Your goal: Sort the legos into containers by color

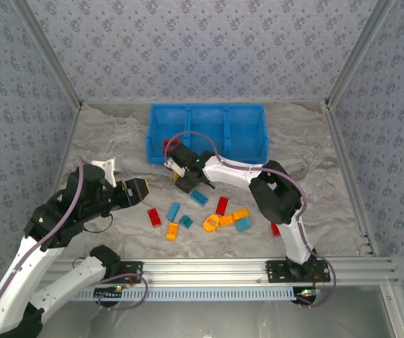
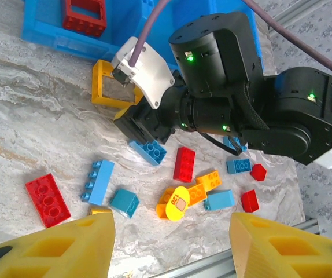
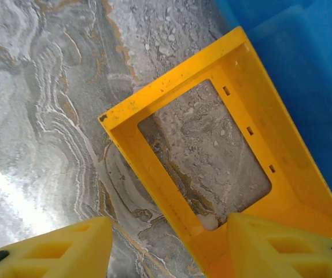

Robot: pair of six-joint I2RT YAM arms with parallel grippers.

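Note:
A yellow open-frame lego [image 3: 172, 174] lies flat on the table just in front of the blue bin [image 1: 205, 130]. My right gripper [image 3: 166, 249] is open over it, one long side of the frame running between the fingers. The same frame [image 2: 111, 84] and right gripper [image 1: 181, 172] also show in the other views. A red frame [image 2: 85, 14] lies in the bin's left compartment. Loose legos are scattered mid-table: a red brick [image 2: 48, 198], a blue brick [image 2: 98, 181], a red brick [image 2: 184, 164] and an orange cluster [image 2: 192, 194]. My left gripper [image 2: 172, 243] hangs open above them, holding nothing.
The marbled cloth covers the table [image 1: 117, 148]. An aluminium rail [image 1: 209, 267] runs along the near edge. Patterned walls close in the left, right and back. The right arm's black elbow [image 1: 276, 193] stretches over the bricks on the right, with a red brick [image 1: 275, 229] beside it.

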